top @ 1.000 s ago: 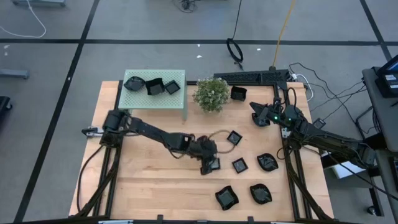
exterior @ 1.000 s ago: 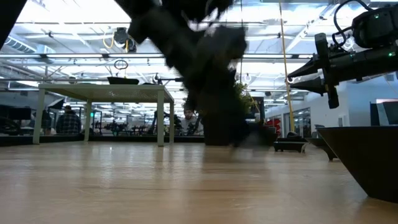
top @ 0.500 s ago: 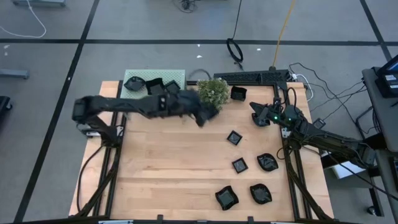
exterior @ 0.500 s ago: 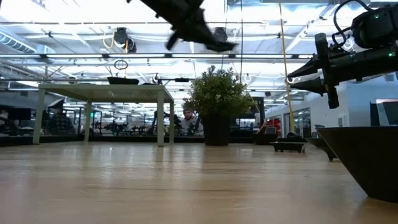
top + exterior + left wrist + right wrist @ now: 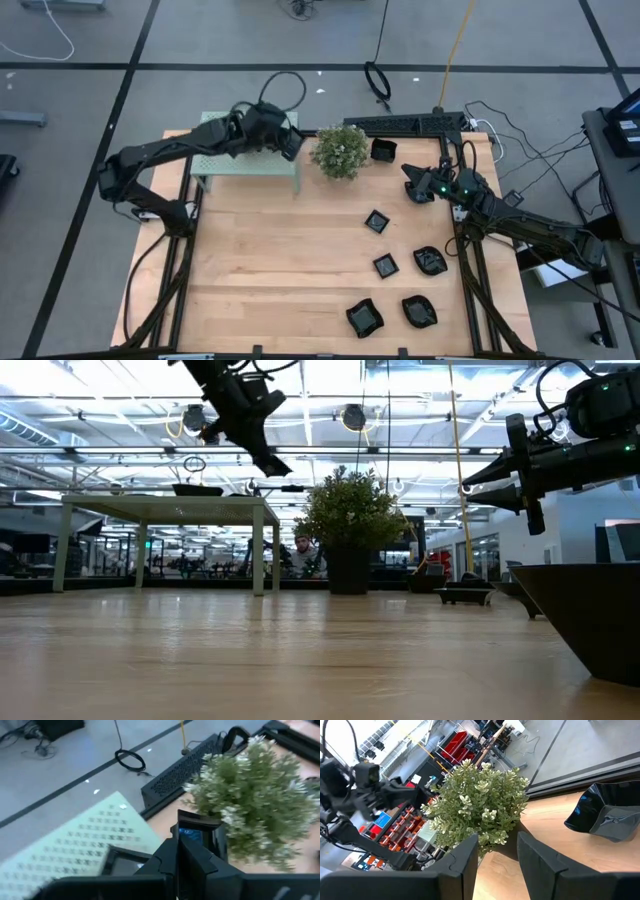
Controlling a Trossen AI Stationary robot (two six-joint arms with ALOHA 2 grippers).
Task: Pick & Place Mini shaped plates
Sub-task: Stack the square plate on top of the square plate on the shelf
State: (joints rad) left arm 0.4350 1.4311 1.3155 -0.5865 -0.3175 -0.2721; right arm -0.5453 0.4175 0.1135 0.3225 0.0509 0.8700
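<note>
My left gripper (image 5: 287, 142) hangs over the right end of the green perforated stand (image 5: 250, 165), shut on the rim of a small black square plate (image 5: 200, 836). Another dark plate (image 5: 122, 861) lies on the stand below it. Several mini plates lie on the table's right half: two small square ones (image 5: 376, 221) (image 5: 385, 265) and wavy-rimmed ones (image 5: 430, 261) (image 5: 364, 317) (image 5: 419, 311). One more plate (image 5: 383, 150) sits at the back, right of the plant. My right gripper (image 5: 413, 186) waits open near the right edge with nothing between its fingers.
A green leafy potted plant (image 5: 339, 151) stands just right of the stand, close to my left gripper. A black perforated bar (image 5: 405, 124) and cables lie along the back edge. A large dark plate (image 5: 590, 622) sits close in the low view.
My left gripper has lifted a small plate from the middle of the table and swung it back and left, up over the green stand. The right arm has not moved.
</note>
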